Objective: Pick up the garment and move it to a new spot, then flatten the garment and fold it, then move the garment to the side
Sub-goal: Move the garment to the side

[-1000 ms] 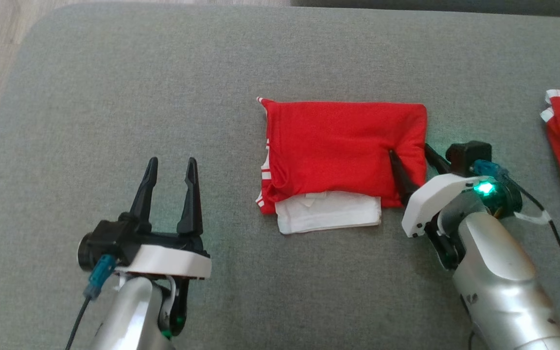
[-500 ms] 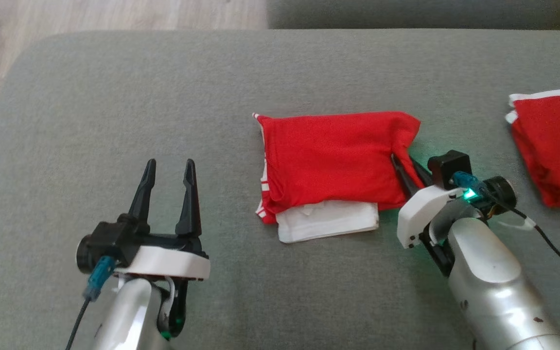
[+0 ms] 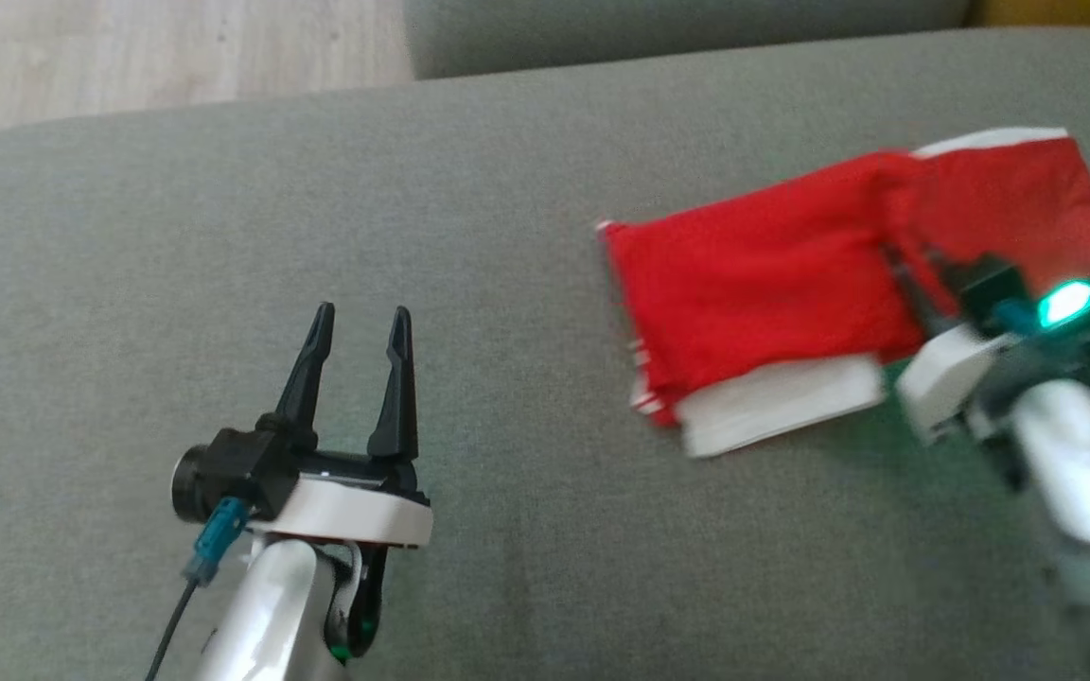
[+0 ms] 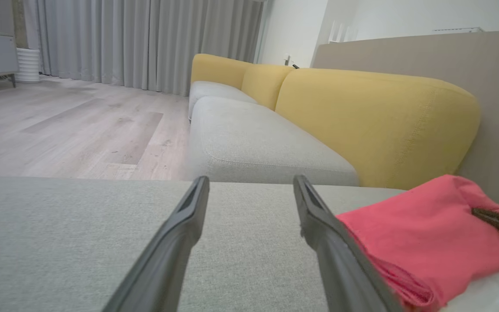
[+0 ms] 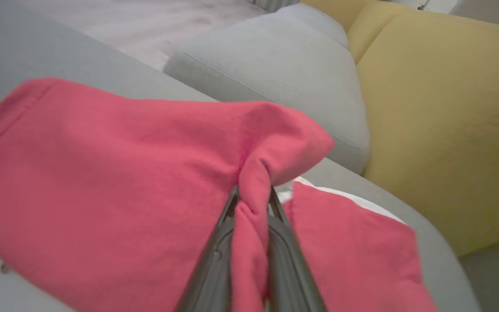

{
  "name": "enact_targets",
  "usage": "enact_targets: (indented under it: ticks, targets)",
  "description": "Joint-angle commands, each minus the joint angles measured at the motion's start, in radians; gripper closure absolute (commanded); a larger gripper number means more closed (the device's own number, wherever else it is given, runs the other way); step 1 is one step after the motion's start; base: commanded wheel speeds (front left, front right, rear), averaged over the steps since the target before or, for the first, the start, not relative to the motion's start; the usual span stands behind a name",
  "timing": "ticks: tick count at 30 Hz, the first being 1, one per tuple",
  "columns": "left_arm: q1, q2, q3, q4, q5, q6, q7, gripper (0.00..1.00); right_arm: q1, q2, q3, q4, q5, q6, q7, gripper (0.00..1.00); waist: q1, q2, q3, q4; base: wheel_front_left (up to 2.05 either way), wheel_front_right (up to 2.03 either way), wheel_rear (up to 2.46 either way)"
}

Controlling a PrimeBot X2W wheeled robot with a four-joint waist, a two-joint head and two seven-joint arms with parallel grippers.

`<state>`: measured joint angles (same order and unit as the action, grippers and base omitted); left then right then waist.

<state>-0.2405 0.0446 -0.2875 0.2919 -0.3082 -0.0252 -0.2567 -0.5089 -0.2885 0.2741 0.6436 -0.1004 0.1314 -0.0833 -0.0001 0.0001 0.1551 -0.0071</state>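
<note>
The folded red garment (image 3: 753,284) lies on the grey sofa cushion (image 3: 507,189), right of centre in the head view, with a white layer (image 3: 782,402) showing along its near edge. The right end effector (image 5: 253,191) is clenched on it. In the right wrist view both dark fingers pinch a twisted ridge of red cloth at one corner of the garment, the fabric drawn up into a peak between them, while the rest of the bundle spreads away to the left of that view. In the head view this end effector sits at the garment's right end, blurred, with a green light glowing on its wrist. Just beyond the pinched corner lies a second red garment (image 3: 1009,189) with a white edge. The two run together in the head view, and whether they touch cannot be told. The left end effector (image 3: 360,326) is released, its fingers spread apart above the cushion at the lower left, well apart from the folded garment, which lies off to its right. In the left wrist view the red bundle appears past its right finger. A yellow backrest (image 4: 375,121) rises behind another grey seat (image 4: 254,143), and pale wood floor (image 3: 129,57) shows at the upper left of the head view.
</note>
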Motion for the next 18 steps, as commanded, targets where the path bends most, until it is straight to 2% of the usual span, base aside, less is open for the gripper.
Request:
enact_targets:
  ticks: [1, 8, 12, 13, 18]
  targets:
    - [-0.036, 0.006, 0.031, -0.032, 0.005, 0.005, -0.005, 0.00, -0.052, -0.030, 0.013, -0.044, -0.004, -0.001, 0.006, 1.00, 0.0001, -0.0001, 0.022, -0.014, 0.00, 0.00, 0.00]
    - [-0.067, 0.006, 0.046, -0.032, 0.013, -0.008, -0.005, 0.00, -0.109, -0.240, -0.004, -0.138, 0.035, -0.001, 0.097, 1.00, 0.0001, -0.0001, 0.100, -0.018, 0.00, 0.00, 0.00]
    - [-0.081, 0.006, 0.047, -0.029, 0.010, -0.015, -0.005, 0.00, -0.124, -0.335, -0.031, -0.126, 0.033, -0.001, 0.139, 1.00, 0.0001, -0.0001, 0.128, -0.005, 0.00, 0.00, 0.00]
    - [-0.087, 0.006, 0.045, -0.027, 0.009, -0.017, -0.005, 0.00, -0.121, -0.381, -0.044, -0.106, 0.030, -0.001, 0.152, 1.00, 0.0001, -0.0001, 0.138, 0.002, 0.00, 0.00, 0.00]
    - [-0.100, 0.006, 0.057, -0.024, 0.014, -0.022, -0.005, 0.00, -0.134, -0.449, -0.073, -0.055, 0.033, -0.001, 0.159, 1.00, 0.0001, -0.0001, 0.165, 0.016, 0.00, 0.00, 0.00]
